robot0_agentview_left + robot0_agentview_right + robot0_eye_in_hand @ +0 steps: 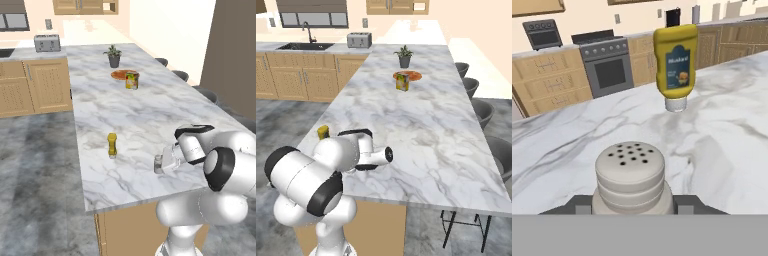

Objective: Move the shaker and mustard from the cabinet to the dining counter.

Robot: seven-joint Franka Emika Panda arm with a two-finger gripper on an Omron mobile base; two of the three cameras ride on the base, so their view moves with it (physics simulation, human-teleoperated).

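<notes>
The small grey cylindrical shaker [630,177] with its perforated cap sits between the fingertips of the two-finger gripper [161,164], low over the near end of the long white marble dining counter [150,107]. The jaws look closed on its body; I judge it grasped, though whether its base already rests on the slab is hidden from me. The yellow mustard squeeze bottle [112,144] stands on the same counter, to the left of the gripper and apart from it, standing on its pale cap [675,104].

What the coming move turns on, as I see it, is the shaker's axis — it stands upright, cap up, directly in front of the hand — so letting go and backing straight away sideways from that axis should leave it standing. The bottle is clear of that path.
</notes>
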